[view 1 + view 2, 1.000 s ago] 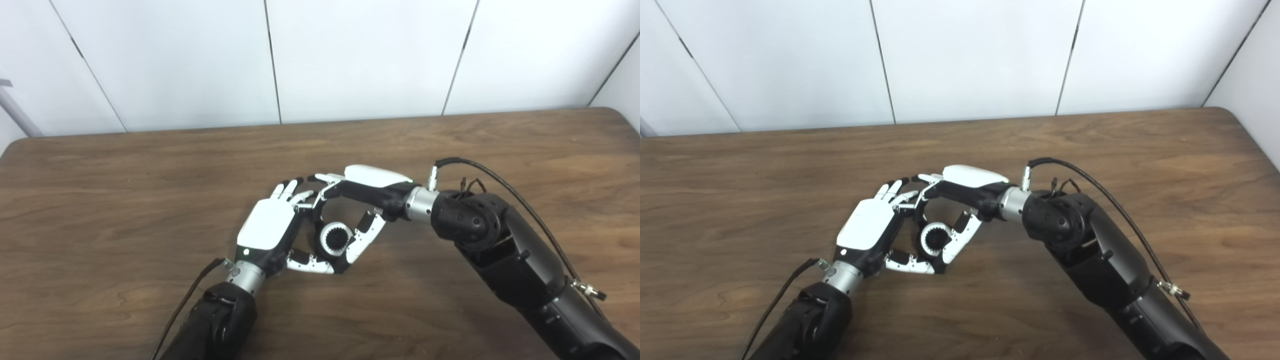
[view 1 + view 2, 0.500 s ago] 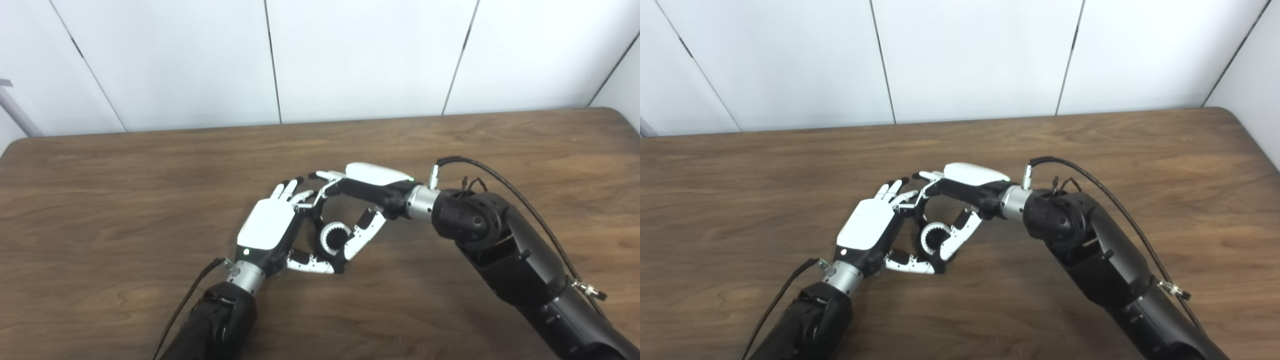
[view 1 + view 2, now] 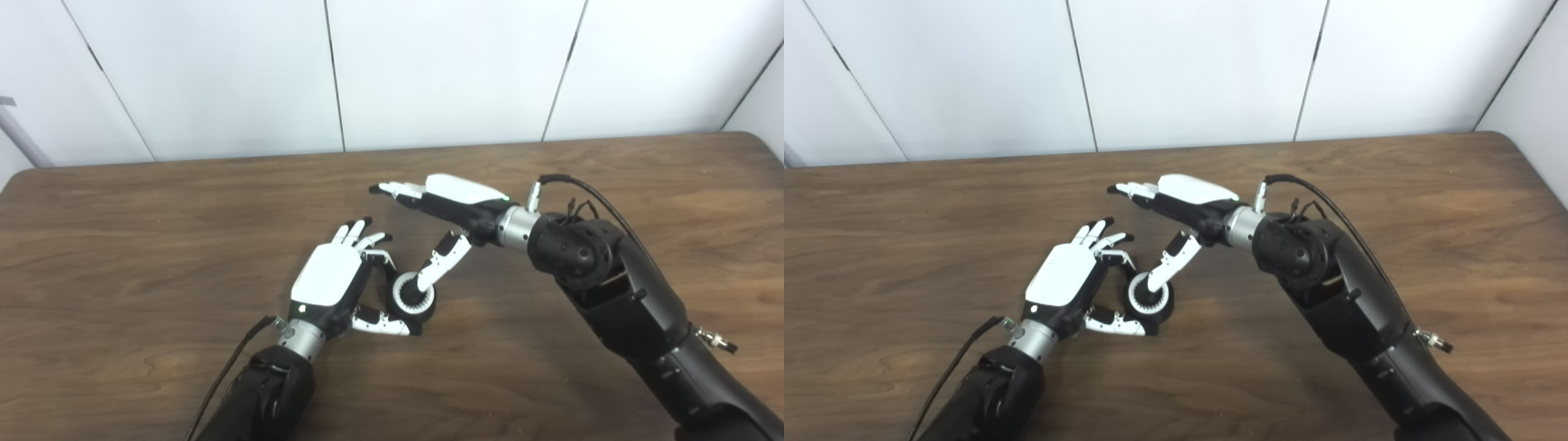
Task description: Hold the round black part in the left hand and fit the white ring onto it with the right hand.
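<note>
Ring (image 3: 409, 295) is sitting on the black part (image 3: 425, 309) now, white toothed band on top of the dark round base, both resting on the tabletop (image 3: 153, 245) just in front of my left hand (image 3: 334, 278). That left hand curls around the part, thumb along the near side and fingers hooked over the far side, so I'd call it holding the part, loosely. My right hand (image 3: 450, 205) is spread wide above and behind, fingers stretched out flat and gripping nothing; only its thumb (image 3: 438, 263) reaches down, tip touching the ring's upper edge, or just inside the bore; I can't tell which.

So the placing looks done. What I can't tell from here is whether the ring is pressed fully home or merely perched; it looks roughly level. What's left, by my reckoning, is a last push down with that thumb if needed, then lifting the right hand clear while the left steadies the part.
</note>
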Tool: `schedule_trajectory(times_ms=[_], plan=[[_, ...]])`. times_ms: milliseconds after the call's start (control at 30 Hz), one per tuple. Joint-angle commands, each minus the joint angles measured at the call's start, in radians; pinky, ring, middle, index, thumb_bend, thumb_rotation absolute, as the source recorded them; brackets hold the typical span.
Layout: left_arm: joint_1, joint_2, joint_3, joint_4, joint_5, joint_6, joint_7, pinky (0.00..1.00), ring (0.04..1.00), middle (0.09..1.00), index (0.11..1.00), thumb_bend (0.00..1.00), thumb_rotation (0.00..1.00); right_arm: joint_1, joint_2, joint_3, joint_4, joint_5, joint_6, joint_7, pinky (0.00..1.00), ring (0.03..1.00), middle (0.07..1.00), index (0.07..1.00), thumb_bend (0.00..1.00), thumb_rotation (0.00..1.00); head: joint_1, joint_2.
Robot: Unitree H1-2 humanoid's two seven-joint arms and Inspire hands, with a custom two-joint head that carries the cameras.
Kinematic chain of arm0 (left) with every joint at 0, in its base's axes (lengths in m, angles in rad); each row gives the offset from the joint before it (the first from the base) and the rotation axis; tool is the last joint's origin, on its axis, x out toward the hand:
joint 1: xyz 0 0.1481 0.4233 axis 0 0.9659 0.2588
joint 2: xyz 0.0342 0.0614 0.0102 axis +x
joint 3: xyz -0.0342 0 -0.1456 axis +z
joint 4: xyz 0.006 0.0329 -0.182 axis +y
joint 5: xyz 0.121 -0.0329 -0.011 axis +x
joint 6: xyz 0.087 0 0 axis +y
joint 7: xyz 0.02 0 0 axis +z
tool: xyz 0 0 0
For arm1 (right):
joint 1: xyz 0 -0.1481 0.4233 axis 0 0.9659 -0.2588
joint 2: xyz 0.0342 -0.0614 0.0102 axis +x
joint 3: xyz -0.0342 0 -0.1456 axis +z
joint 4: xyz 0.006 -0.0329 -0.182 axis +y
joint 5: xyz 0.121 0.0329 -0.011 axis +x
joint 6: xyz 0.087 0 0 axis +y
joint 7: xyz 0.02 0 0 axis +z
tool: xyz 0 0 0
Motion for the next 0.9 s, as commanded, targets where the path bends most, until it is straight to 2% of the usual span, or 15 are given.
schedule_trajectory(times_ms=[0,600,867], plan=[[0.023,0.001,-0.036,0.015,0.016,-0.008,-0.049,1.00,1.000,0.869,0.478,0.52,0.05,-0.049,0.001,-0.020,-0.007,0.010,-0.035,-0.033,0.96,1.000,1.000,0.987,1.00,0.40,0.002,0.002],[0.029,-0.001,-0.041,-0.003,0.026,0.006,-0.055,1.00,1.000,0.863,0.478,0.52,0.05,-0.034,0.007,-0.019,-0.013,0.013,-0.024,-0.038,0.99,1.000,1.000,0.993,1.00,0.39,0.009,0.010],[0.033,0.002,-0.047,-0.013,0.031,0.015,-0.058,1.00,0.995,0.864,0.479,0.52,0.05,-0.032,0.003,0.001,0.000,-0.030,-0.021,-0.042,1.00,1.000,1.000,0.999,1.00,0.38,0.012,0.014]])
